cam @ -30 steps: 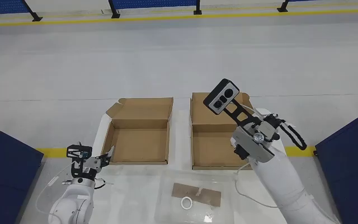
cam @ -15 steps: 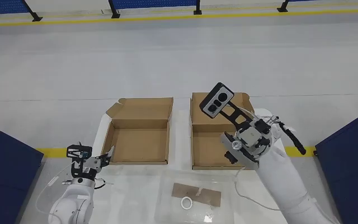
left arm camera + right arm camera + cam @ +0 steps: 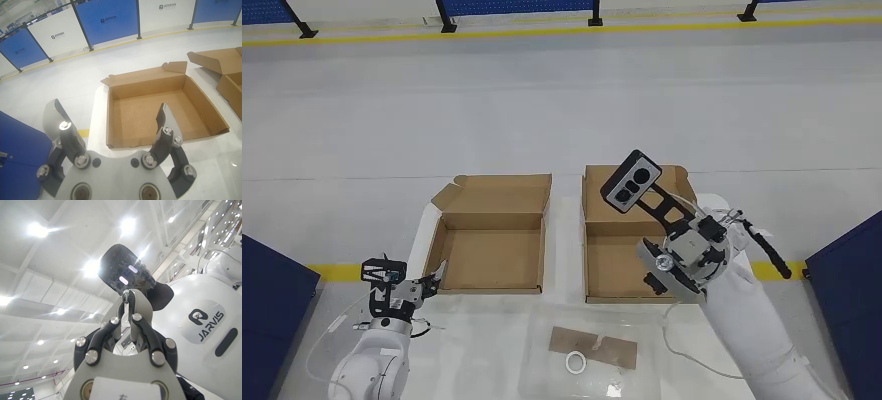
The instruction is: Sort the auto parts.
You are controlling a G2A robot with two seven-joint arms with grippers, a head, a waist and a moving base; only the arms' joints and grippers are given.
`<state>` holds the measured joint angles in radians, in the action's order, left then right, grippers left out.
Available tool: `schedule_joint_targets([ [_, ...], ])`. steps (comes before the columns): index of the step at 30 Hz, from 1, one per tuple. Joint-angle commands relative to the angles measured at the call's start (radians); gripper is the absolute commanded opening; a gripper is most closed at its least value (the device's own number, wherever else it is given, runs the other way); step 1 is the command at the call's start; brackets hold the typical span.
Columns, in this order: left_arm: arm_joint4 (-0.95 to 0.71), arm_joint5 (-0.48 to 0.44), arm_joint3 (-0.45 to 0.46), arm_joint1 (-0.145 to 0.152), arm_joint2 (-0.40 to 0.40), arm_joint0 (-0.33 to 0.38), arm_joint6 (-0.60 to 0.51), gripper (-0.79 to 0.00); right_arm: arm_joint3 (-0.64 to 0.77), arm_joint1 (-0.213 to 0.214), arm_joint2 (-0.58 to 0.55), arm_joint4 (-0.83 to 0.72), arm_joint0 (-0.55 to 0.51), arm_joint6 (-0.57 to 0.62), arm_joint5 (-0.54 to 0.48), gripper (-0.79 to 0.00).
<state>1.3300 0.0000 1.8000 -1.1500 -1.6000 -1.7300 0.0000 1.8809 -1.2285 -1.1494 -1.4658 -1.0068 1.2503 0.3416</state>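
Note:
My right gripper point(image 3: 656, 205) is shut on a small shiny metal part point(image 3: 632, 181), held high over the right cardboard box point(image 3: 614, 268). In the right wrist view the part point(image 3: 126, 275) sits between the tips of the closed gripper point(image 3: 128, 294). My left gripper point(image 3: 434, 274) is open and holds nothing, low at the front left corner of the left cardboard box point(image 3: 489, 258). From the left wrist, the gripper point(image 3: 108, 104) faces that bare box point(image 3: 151, 106).
A clear plastic container point(image 3: 542, 372) lies at the table's front middle, holding a flat cardboard piece point(image 3: 592, 346), a white ring point(image 3: 576, 362) and small bits. Both box lids fold back away from me. Blue barriers stand at the far left and right.
My right wrist has turned, and the small metal part has shifted slightly left and down over the right box. The left arm has stayed still.

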Motion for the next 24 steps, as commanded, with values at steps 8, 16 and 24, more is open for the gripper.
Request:
schedule_joint_targets([
  [8, 0.000, 0.000, 0.000, 0.000, 0.000, 0.000, 0.000, 0.000, 0.010, 0.009, -0.035, 0.060, -0.032, -0.026, 0.029, -0.785],
  [16, 0.000, 0.000, 0.000, 0.000, 0.000, 0.000, 0.000, 0.000, 0.008, 0.051, -0.182, 0.260, -0.141, 0.032, 0.151, -0.785],
  [24, 0.000, 0.000, 0.000, 0.000, 0.000, 0.000, 0.000, 0.000, 0.038, 0.099, -0.300, 0.463, -0.282, 0.065, 0.164, -0.785],
])
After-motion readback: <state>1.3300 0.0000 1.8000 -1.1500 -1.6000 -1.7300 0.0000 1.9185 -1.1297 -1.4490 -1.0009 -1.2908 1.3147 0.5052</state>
